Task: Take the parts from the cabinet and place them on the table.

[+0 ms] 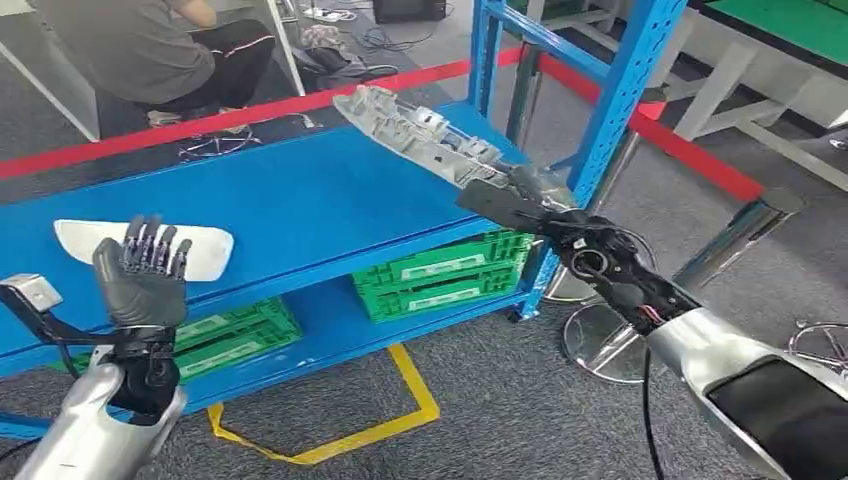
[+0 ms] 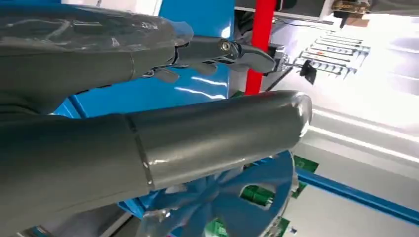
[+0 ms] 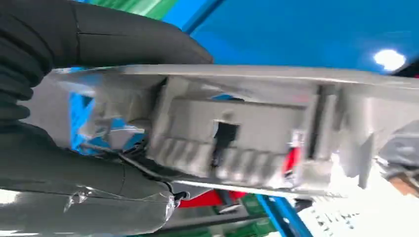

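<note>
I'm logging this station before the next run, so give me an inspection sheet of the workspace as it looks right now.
Surface: blue shelf of the cabinet, mostly bare.
Job's things: long grey part lifted above the shelf by the right hand; white part lying flat on the shelf.
Clutter: green crates on the lower shelf.
Hands: right hand grips one end of the grey part; left hand raised, fingers spread, holding nothing.
Cables: black wires along the right wrist.
Surroundings: seated person behind red barrier belt; yellow floor tape; chrome chair base.
</note>
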{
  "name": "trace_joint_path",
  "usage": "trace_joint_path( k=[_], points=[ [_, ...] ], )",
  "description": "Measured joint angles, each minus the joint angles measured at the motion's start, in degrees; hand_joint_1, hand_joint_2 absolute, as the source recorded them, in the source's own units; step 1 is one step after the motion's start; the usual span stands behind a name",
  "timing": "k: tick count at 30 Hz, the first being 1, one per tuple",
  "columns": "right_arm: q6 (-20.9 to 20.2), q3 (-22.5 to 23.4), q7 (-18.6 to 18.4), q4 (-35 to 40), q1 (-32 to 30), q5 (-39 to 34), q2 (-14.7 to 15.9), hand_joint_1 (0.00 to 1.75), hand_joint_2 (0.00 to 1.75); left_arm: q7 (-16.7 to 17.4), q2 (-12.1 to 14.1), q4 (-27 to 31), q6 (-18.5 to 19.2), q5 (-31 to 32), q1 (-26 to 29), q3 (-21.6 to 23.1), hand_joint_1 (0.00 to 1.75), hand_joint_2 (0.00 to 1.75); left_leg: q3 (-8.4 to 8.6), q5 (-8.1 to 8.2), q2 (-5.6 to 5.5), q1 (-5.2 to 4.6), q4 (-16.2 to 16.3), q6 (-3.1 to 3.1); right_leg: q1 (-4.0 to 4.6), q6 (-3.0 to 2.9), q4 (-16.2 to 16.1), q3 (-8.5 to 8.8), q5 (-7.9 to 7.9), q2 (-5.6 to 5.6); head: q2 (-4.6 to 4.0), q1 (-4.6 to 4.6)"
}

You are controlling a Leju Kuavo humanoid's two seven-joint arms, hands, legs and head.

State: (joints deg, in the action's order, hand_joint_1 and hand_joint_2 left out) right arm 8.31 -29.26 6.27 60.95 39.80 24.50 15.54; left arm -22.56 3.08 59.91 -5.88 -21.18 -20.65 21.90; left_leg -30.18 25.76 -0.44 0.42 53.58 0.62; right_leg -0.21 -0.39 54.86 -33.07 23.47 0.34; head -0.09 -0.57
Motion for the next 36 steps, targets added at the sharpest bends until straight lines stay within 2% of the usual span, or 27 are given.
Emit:
trace_joint_path(
  k=[7, 22, 23, 25, 36],
  points=[
    [0.6, 2.3, -1.4, 13.4, -4.9, -1.5, -0.8, 1.75, 1.75, -1.0, -0.2, 0.0, -1.1, 1.3, 0.2, 0.0, 0.00, 0.00, -0.01, 0.00, 0.01, 0.00, 0.0, 0.00, 0.01, 0.00, 0.0, -0.01, 0.01, 0.01, 0.00, 0.00],
    [1.2, 2.6, -1.0, 16.1, -5.7, -1.6, -0.9, 1.75, 1.75, -1.4, -0.2, 0.0, -1.7, 2.2, 0.2, 0.0, 0.00, 0.00, -0.01, 0.00, 0.01, 0.00, 0.0, 0.00, 0.00, 0.00, 0.0, -0.01, 0.01, 0.00, 0.00, 0.02],
    [1.7, 3.0, -0.4, 18.8, -6.6, -1.8, -1.2, 1.75, 1.75, -2.1, -0.3, 0.0, -2.6, 3.2, 0.2, 0.0, 0.00, 1.75, -0.02, 0.00, 0.00, -0.01, 0.0, 0.00, 0.00, 0.00, 0.0, -0.01, 0.00, -0.01, 0.00, 0.04],
    [3.4, 3.7, 0.0, 26.7, -8.8, -3.7, -1.6, 1.75, 1.75, -3.1, -0.4, 0.0, -3.6, 4.9, 0.6, 0.0, 0.00, 1.75, -0.07, 0.02, 0.01, -0.01, 0.0, -0.02, -0.01, 0.00, 0.0, -0.07, 0.01, 0.00, 0.00, 0.07],
    [5.7, 3.6, -0.4, 37.1, -12.0, -3.3, -2.2, 1.75, 1.75, -4.9, -0.7, 0.5, -4.1, 7.5, 1.2, 0.0, 0.00, 1.75, -0.12, 0.02, 0.01, -0.01, 0.0, -0.02, 0.00, 0.00, 0.0, -0.12, 0.01, 0.01, 0.00, 0.09]
  ],
)
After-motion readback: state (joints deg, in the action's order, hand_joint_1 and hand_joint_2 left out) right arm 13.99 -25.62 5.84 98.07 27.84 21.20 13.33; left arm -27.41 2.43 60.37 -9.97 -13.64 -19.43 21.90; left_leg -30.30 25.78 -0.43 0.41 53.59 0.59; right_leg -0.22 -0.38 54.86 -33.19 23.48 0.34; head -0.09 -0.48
